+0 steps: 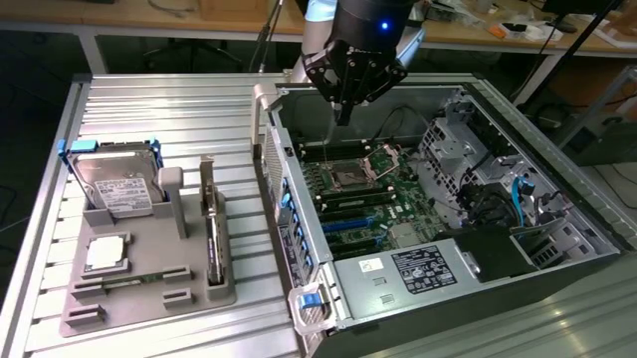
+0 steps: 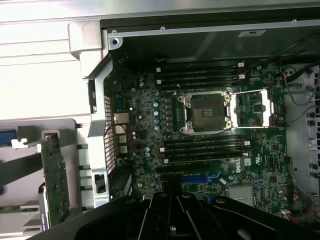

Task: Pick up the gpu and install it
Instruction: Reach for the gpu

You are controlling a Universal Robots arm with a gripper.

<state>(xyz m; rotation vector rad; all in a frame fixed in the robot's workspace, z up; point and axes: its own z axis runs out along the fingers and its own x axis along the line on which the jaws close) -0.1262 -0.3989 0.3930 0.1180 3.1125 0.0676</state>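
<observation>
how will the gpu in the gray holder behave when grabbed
The gpu looks like a thin rigid board, so it is probably stiff, not floppy. It stands on edge in the gray holder, so a sideways push may tip it.

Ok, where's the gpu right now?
On the exterior view's left, the gpu stands edge-on in the gray holder, between the hard drive and the open computer case.
</observation>
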